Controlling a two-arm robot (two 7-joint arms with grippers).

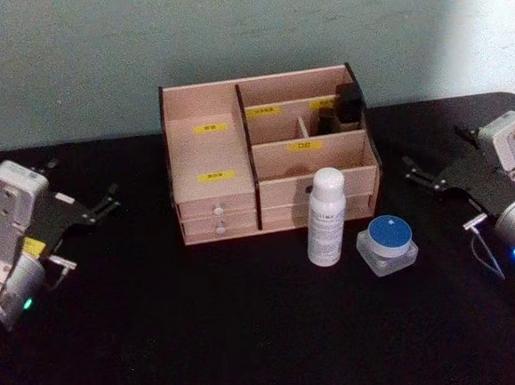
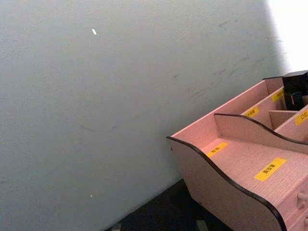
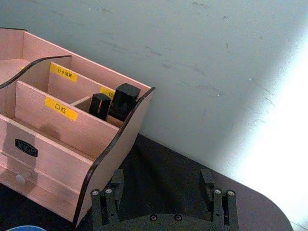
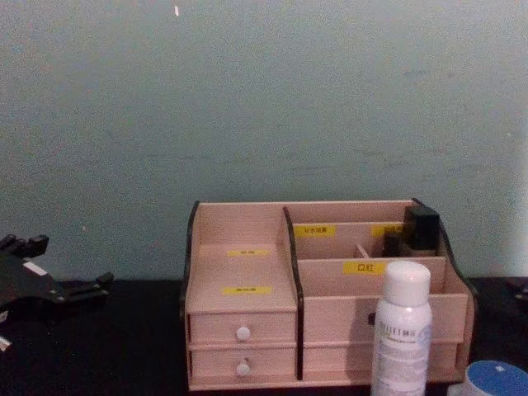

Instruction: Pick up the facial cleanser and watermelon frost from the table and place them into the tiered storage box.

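Facial cleanser (image 1: pixel 325 216), watermelon frost (image 1: pixel 387 244) between left gripper (image 1: pixel 111 198) and right gripper (image 1: pixel 412 170), well clear, jaws apart

Dim room. Bright light from the right bleaches the wall (image 3: pixel 288 120) to white glare; the black table (image 1: pixel 207 339) stays dark.

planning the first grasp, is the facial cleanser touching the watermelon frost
Apart. The head view shows a narrow strip of dark table between the facial cleanser and the watermelon frost.

Teal wall (image 4: pixel 247 99) — blk table (image 1: pixel 207 339) (glare rt).
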